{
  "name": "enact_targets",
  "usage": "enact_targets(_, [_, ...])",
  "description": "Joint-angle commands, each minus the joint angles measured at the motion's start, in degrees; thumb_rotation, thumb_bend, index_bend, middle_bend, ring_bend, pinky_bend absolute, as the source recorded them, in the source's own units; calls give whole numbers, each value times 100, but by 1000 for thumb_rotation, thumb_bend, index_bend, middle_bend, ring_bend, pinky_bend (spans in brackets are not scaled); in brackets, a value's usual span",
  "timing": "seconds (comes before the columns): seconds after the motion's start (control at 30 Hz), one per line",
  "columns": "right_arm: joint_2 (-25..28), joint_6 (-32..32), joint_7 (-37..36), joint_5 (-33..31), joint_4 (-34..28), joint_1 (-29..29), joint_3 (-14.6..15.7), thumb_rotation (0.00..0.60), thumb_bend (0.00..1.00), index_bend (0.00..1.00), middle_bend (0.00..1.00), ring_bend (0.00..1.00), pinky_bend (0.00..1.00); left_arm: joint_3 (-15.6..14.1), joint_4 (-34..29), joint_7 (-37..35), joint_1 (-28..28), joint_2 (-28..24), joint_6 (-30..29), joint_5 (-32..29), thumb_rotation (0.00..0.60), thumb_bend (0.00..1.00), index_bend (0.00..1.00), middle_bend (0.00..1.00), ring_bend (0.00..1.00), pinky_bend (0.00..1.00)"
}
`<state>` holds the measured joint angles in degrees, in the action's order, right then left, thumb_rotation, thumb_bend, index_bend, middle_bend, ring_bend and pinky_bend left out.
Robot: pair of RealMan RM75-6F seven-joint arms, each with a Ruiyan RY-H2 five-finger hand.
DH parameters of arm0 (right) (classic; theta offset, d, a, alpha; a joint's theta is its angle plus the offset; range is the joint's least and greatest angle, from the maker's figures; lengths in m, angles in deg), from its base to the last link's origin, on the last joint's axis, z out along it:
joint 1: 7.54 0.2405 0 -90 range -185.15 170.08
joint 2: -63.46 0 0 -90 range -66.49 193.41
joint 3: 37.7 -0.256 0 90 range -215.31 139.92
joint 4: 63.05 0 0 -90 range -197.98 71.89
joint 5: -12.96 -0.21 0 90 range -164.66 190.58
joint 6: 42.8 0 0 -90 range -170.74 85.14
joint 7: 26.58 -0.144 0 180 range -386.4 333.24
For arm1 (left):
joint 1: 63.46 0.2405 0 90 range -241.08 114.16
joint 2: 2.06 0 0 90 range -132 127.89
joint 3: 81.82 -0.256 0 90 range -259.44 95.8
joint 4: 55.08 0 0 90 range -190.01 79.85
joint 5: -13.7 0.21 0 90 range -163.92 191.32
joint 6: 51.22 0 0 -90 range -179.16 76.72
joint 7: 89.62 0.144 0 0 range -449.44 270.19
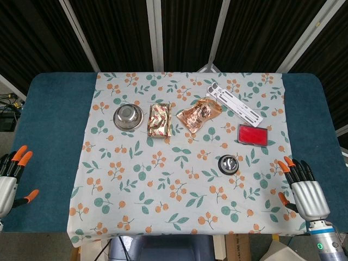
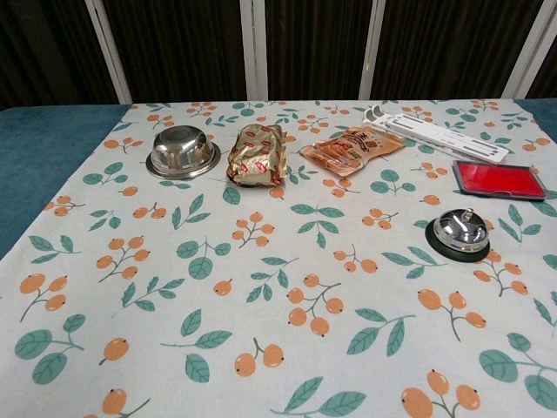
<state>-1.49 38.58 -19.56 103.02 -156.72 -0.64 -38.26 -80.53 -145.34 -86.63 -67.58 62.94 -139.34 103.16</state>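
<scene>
My left hand (image 1: 11, 176) hovers at the table's left front edge over the blue cloth, fingers spread, holding nothing. My right hand (image 1: 305, 190) sits at the right front edge of the patterned cloth, fingers straight and apart, empty. Nearest the right hand is a call bell (image 1: 228, 163) (image 2: 461, 232). Further back lie a red flat case (image 1: 253, 134) (image 2: 498, 179), a white plastic rack (image 1: 234, 101) (image 2: 439, 133), an orange snack packet (image 1: 199, 113) (image 2: 352, 148), a gold foil packet (image 1: 159, 120) (image 2: 258, 154) and an upturned steel bowl (image 1: 128, 117) (image 2: 183, 151). Neither hand shows in the chest view.
A floral tablecloth (image 1: 179, 185) covers the middle of the blue table (image 1: 49, 119). Dark curtains with white posts stand behind. The objects lie in a row across the far half of the cloth.
</scene>
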Motion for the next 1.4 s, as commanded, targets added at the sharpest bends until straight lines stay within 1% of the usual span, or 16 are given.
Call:
enact_targets(0.03, [3, -7, 2, -7, -5, 2, 0, 600, 362, 0, 0, 0, 0, 0, -4, 1, -1, 0, 4, -2, 600, 75, 0, 0, 0, 0])
enact_targets(0.57, [-13, -33, -4, 43, -11, 18, 29, 600, 362, 0, 0, 0, 0, 10, -1, -2, -2, -1, -28, 23, 600, 75, 0, 0, 0, 0])
enact_targets(0.83, [-120, -142, 105, 108, -60, 102, 41, 600, 362, 0, 0, 0, 0, 9, -29, 32, 5, 1, -70, 60, 600, 75, 0, 0, 0, 0])
enact_targets(0.97, [-209, -290, 201, 170, -124, 232, 20, 600, 363, 0, 0, 0, 0, 16, -29, 10, 4, 9, -69, 50, 600, 75, 0, 0, 0, 0])
enact_targets(1.0, [-242, -351, 221, 177, -135, 276, 14, 600, 386, 0, 0, 0, 0, 20, -29, 11, 0, 11, -66, 48, 600, 75, 0, 0, 0, 0])
enact_targets(1.07, [-328, -529, 277, 149, -163, 388, -12, 600, 488, 0, 0, 0, 0, 26, -24, 2, -4, 12, -60, 40, 600, 75, 0, 0, 0, 0])
enact_targets(1.13, [-464, -761, 361, 83, -198, 543, -68, 600, 658, 0, 0, 0, 0, 32, -32, -5, -9, 12, -61, 41, 600, 76, 0, 0, 0, 0])
enact_targets(1.2, [-593, -936, 470, -8, -202, 661, -130, 600, 742, 0, 0, 0, 0, 35, -40, -12, -11, 8, -63, 42, 600, 75, 0, 0, 0, 0])
enact_targets(1.27, [-744, -1117, 644, -133, -190, 778, -197, 600, 770, 0, 0, 0, 0, 39, -42, -21, -12, 4, -58, 32, 600, 75, 0, 0, 0, 0])
enact_targets(1.4, [-1128, -1452, 1073, -531, -91, 984, -357, 600, 786, 0, 0, 0, 0, 48, -37, -48, -22, -5, -26, -2, 600, 75, 0, 0, 0, 0])
